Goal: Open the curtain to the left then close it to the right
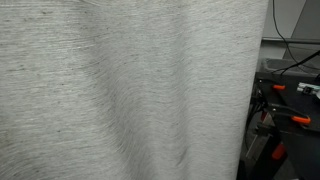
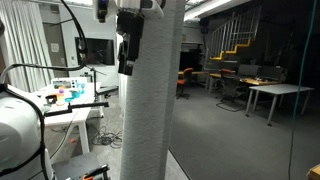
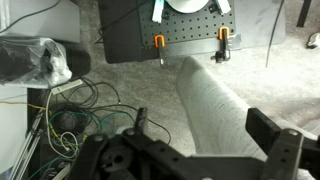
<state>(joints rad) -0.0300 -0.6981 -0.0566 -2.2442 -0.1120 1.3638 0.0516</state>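
Observation:
The curtain [image 1: 120,90] is light grey-beige woven fabric and fills most of an exterior view. In an exterior view it hangs as a tall bunched column [image 2: 155,100]. My gripper [image 2: 128,55] is at the column's upper left side, against the fabric. In the wrist view, looking down, the curtain [image 3: 215,110] runs as a thick fold between the two dark fingers of my gripper [image 3: 207,125]. The fingers stand wide apart on either side of the fold and do not pinch it.
A black pegboard [image 3: 130,35] with orange clamps is fixed to a black bench, and a tangle of cables [image 3: 70,115] lies on the grey carpet below. The black bench with orange clamps [image 1: 285,110] stands beside the curtain. A white table [image 2: 60,100] and office desks [image 2: 270,92] are further off.

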